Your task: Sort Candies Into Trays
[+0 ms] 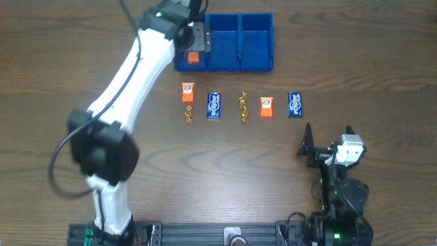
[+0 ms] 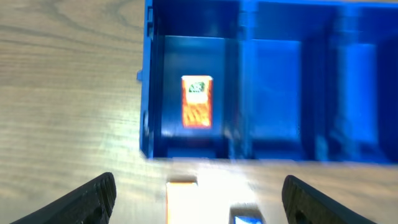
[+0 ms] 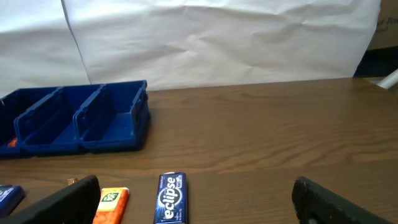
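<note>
From above, we see the left claw (image 1: 196,41) open over the tray's (image 1: 256,65) left compartment, where one orange candy (image 1: 193,58) lies. The loose orange pack (image 1: 188,92) sits on the bench (image 1: 382,61) just base-side of the tray, its long axis pointing at the tray.

From the left wrist, we judge that pack the nearest pick: it lies just short of the tray wall, between the spread fingers.

From the right wrist, the right claw (image 3: 199,205) is open and empty, with a blue pack (image 3: 170,198) lengthwise before it.
</note>
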`<state>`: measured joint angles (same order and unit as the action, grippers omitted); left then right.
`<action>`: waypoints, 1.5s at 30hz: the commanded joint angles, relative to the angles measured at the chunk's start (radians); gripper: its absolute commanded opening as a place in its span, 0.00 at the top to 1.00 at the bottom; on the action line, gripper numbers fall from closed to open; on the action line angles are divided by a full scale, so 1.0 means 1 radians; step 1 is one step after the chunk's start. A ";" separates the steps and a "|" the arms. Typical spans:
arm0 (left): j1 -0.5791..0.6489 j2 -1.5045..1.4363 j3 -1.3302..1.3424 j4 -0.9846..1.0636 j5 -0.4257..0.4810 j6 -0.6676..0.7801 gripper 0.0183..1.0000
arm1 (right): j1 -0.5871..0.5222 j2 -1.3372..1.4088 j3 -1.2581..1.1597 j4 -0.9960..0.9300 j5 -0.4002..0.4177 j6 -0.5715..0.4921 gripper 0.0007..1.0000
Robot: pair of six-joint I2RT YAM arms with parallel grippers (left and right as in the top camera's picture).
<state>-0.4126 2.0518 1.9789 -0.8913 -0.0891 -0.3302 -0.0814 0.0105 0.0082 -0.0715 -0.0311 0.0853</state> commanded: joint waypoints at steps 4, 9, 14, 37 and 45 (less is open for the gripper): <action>-0.043 -0.241 -0.383 0.077 0.034 -0.072 0.16 | -0.004 -0.008 0.000 -0.010 -0.008 -0.015 0.00; -0.065 -0.220 -0.531 0.194 0.002 -0.082 0.18 | -0.004 -0.008 0.000 -0.010 -0.008 -0.015 0.00; -0.064 -0.165 -0.552 0.243 0.004 -0.090 0.19 | -0.004 -0.008 0.000 -0.010 -0.008 -0.015 0.00; -0.017 0.013 -0.552 0.306 0.031 -0.123 0.23 | -0.004 -0.008 0.000 -0.010 -0.008 -0.015 0.00; -0.007 0.060 -0.552 0.340 0.045 -0.080 0.27 | -0.004 -0.008 0.000 -0.010 -0.008 -0.015 0.00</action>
<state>-0.4221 2.0865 1.4216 -0.5602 -0.0544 -0.4393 -0.0814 0.0105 0.0082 -0.0715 -0.0311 0.0853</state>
